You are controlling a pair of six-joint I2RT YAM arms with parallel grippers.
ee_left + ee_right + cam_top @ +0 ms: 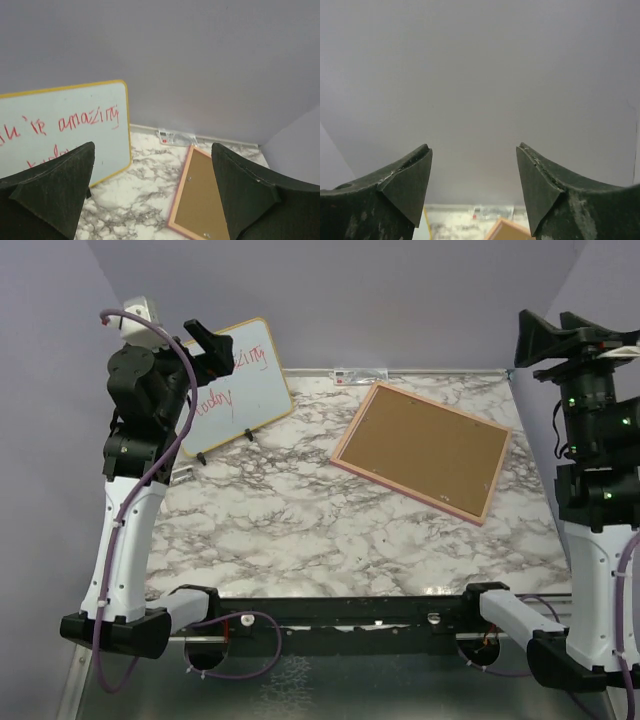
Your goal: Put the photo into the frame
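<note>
The frame (pixel 422 452) is lying brown back up toward two o'clock on the table (pixel 280 530). It is likely stiff and light with a fragile pane, so it is best gripped at the thin border. The photo is not showing. The left gripper (pixel 152 160) and right gripper (pixel 474 155) are hanging spread, empty.

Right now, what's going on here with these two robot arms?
Nothing is being handled yet. Both arms are raised above the marble table, the left gripper and right gripper open and empty. The frame lies flat at the far right, brown backing up. A whiteboard with red writing stands propped at the far left. The photo is not in view.
</note>
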